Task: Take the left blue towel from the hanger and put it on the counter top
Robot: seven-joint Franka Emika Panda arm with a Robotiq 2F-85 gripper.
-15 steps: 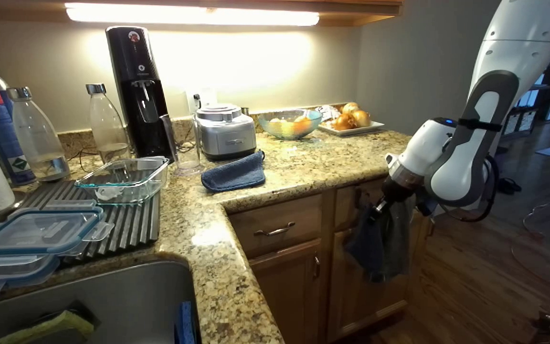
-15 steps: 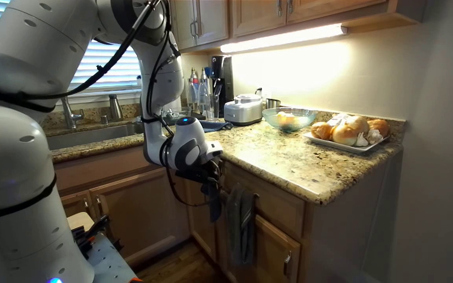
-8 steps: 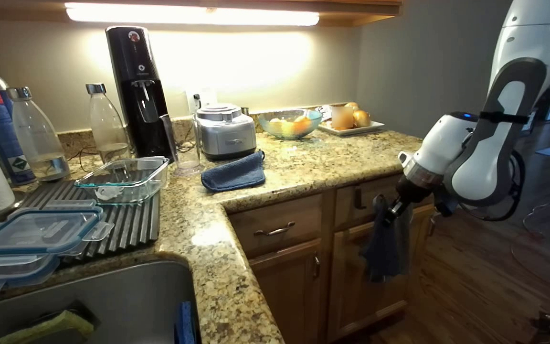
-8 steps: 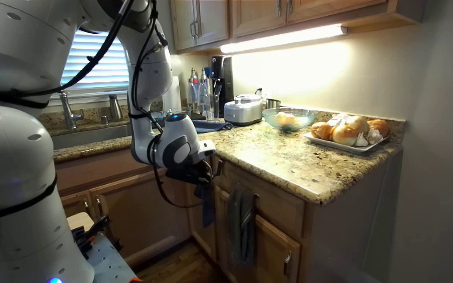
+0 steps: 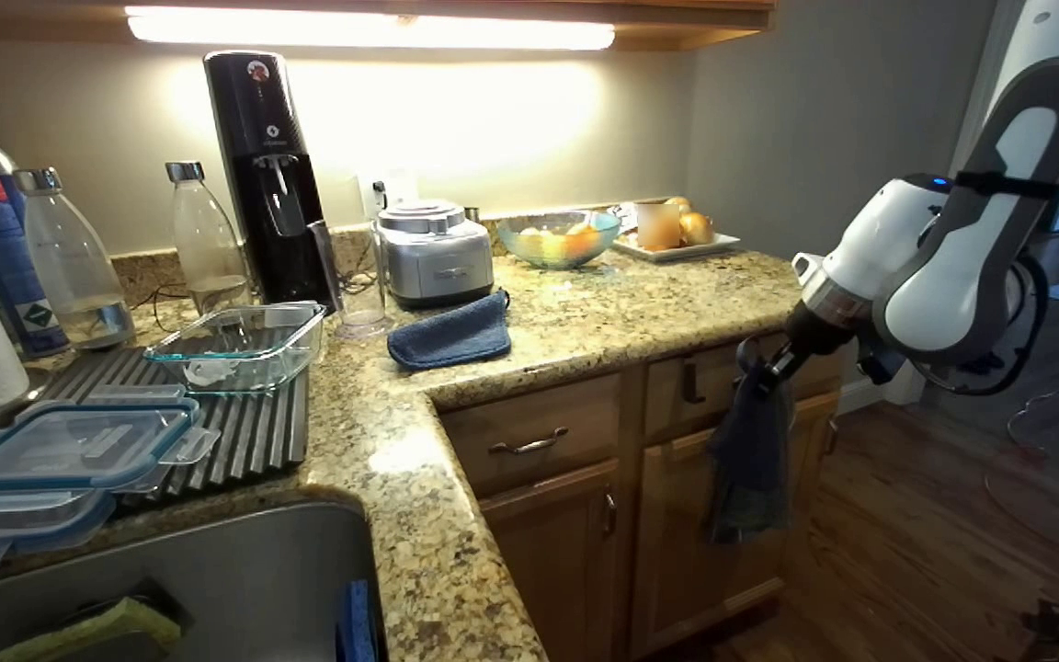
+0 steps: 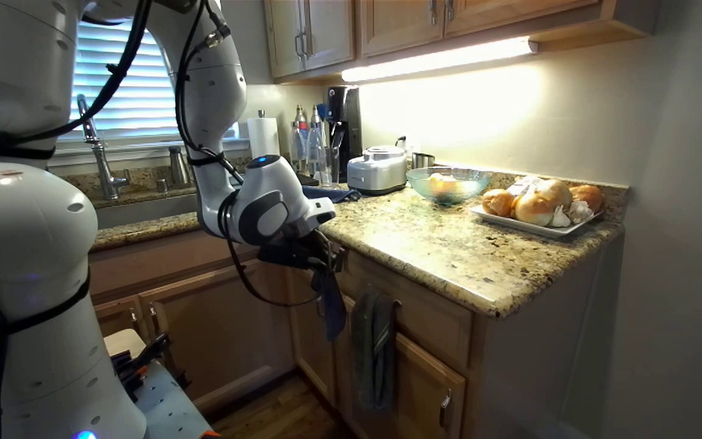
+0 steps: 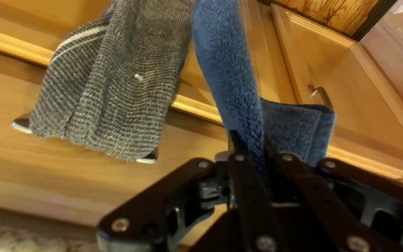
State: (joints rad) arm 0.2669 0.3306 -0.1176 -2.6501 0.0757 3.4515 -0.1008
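Observation:
My gripper [image 7: 252, 140] is shut on the left blue towel [image 7: 227, 63], whose cloth runs between the fingers in the wrist view. In an exterior view the towel [image 5: 750, 450] hangs limp below the gripper [image 5: 768, 379], in front of the cabinets, apart from a dark bar [image 5: 691, 382] on the drawer front. A loop of cloth stands above the fingers there. The towel [image 6: 331, 308] also hangs from the gripper [image 6: 326, 266] in an exterior view. The granite counter top [image 5: 603, 322] lies higher than the gripper; it also shows in an exterior view [image 6: 436, 250].
A grey towel [image 6: 374, 353] hangs on a metal handle beside the blue one; it also shows in the wrist view [image 7: 117, 80]. On the counter stand a folded blue cloth [image 5: 451, 336], a silver appliance [image 5: 438, 257], a glass bowl [image 6: 448, 186] and a plate of onions [image 6: 537, 228].
My gripper has moved away from the dark bar and then slightly up, carrying the blue towel. The bar is now uncovered and the towel hangs straighter below the fingers.

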